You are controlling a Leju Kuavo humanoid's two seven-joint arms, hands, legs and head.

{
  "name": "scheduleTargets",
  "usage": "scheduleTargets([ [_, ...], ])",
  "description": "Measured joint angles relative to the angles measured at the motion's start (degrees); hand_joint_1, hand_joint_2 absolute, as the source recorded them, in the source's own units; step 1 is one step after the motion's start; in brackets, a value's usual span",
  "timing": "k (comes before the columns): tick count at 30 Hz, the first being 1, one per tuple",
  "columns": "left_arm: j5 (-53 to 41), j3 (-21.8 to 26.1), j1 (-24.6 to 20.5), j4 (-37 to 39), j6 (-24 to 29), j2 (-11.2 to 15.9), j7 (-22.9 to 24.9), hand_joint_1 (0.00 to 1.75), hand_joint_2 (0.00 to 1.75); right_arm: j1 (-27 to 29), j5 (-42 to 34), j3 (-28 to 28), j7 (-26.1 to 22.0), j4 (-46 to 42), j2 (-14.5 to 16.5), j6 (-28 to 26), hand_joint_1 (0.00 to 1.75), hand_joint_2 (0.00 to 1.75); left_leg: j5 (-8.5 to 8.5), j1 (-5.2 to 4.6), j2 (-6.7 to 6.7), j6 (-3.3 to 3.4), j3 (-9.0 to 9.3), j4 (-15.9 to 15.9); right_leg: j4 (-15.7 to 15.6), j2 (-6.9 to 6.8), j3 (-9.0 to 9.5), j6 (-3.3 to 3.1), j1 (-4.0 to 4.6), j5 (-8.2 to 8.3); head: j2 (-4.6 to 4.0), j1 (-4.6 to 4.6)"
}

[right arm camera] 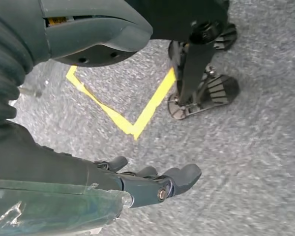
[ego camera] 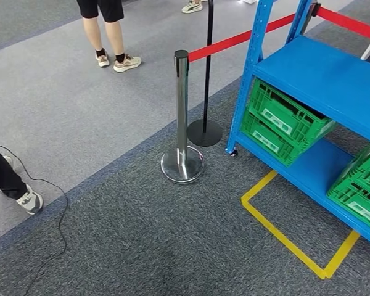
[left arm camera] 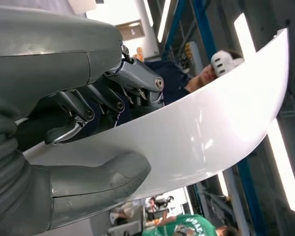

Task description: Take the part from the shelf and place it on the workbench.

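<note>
Left hand (left arm camera: 101, 128): clamped on the part (left arm camera: 213, 128), dark fingers (left arm camera: 112, 101) over one face, thick grey thumb (left arm camera: 101, 179) under the other. Part is a long, curved white panel, glossy, thin-edged, tapering to a point; its long axis runs straight out from the hand, so most of its length hangs past the grip.

Right hand (right arm camera: 153, 184): holds nothing, fingers loosely apart, hanging over grey carpet (right arm camera: 257, 162) beside a corner of yellow tape (right arm camera: 138, 125).

Head view: blue steel shelf (ego camera: 322, 77) to the right, ribbed green crates (ego camera: 285, 120) on its lower tier, a yellow tape box on the floor in front. Chrome post (ego camera: 182, 111) with red belt (ego camera: 220, 44) ahead-left; people's legs beyond.

Judgement: part is already off the shelf; carrying to the bench remains, and the left hand alone has it. Long overhang may swing or catch on the post.
</note>
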Motion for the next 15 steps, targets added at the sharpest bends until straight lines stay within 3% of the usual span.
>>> scheduleTargets([
  [2,0.0,0.0,0.0,0.0,0.0,0.1,0.0,1.75,1.75,0.1,0.0,0.0,0.0,0.0,0.0,0.0,0.0,1.75,-3.78,-0.21,3.56,-0.34,-3.36,7.1,-0.1,-1.72,0.02,-0.47,0.18,0.0,0.0,-0.31],
  [4,0.0,0.0,0.1,0.0,0.0,0.2,0.0,1.75,1.75,0.3,0.0,0.0,0.0,0.0,0.0,0.0,0.0,1.75,-6.29,-0.18,4.27,-0.53,-6.6,14.0,-0.1,-3.55,0.0,-0.65,0.36,-0.1,0.0,-0.31],
  [5,0.0,0.0,0.2,0.0,0.0,0.2,0.0,1.75,1.75,0.4,0.0,0.0,0.0,0.0,0.0,0.0,0.0,1.75,-5.96,-0.17,4.32,-0.56,-6.88,14.7,-0.1,-4.42,0.02,-0.67,0.41,-0.15,0.0,-0.31],
  [6,0.0,0.0,0.2,0.0,0.0,0.2,0.0,1.75,1.75,0.3,0.0,0.0,0.1,0.0,0.0,0.0,0.0,1.75,-4.57,-0.18,4.49,-0.53,-5.9,12.9,-0.1,-5.23,0.08,-0.64,0.43,-0.2,0.0,-0.31],
  [7,0.1,0.0,0.2,0.0,-0.1,0.2,0.0,1.75,1.75,0.2,0.0,0.0,0.2,0.0,0.0,0.0,0.0,1.75,-2.57,-0.19,5.14,-0.47,-3.84,9.3,-0.1,-5.97,0.21,-0.54,0.45,-0.29,0.0,-0.31],
  [9,0.3,0.0,0.1,-0.1,-0.6,0.2,-0.2,1.75,1.75,0.1,0.0,0.0,0.7,0.0,0.0,0.0,0.0,1.75,0.22,-0.47,7.65,-0.12,0.55,1.2,-0.1,-7.22,0.32,-0.12,0.72,-0.62,0.0,-0.32],
  [11,0.8,-0.1,-0.5,-0.1,-1.3,0.1,-0.7,1.75,1.75,0.0,-0.5,0.0,0.8,0.0,0.0,0.1,0.0,1.75,0.63,-0.8,8.65,0.6,2.16,-2.0,-0.1,-8.31,0.34,0.39,1.07,-0.99,0.0,-0.3],
  [13,1.0,-0.1,-1.4,-0.1,-1.7,0.1,-1.1,1.75,1.75,-0.1,-1.0,0.0,0.2,0.0,0.0,0.0,0.0,1.75,0.77,-0.84,7.13,1.48,1.97,-2.2,-0.3,-9.26,0.84,0.93,1.07,-1.22,0.0,-0.32],
  [15,0.8,-0.4,-2.2,-0.1,-1.8,0.1,-1.3,1.75,1.75,-0.4,-1.3,0.0,-1.1,0.0,0.0,0.0,0.0,1.75,1.02,-0.65,5.87,2.19,1.94,-2.4,1.4,-7.27,0.47,1.54,0.89,-2.61,0.0,-0.13],
])
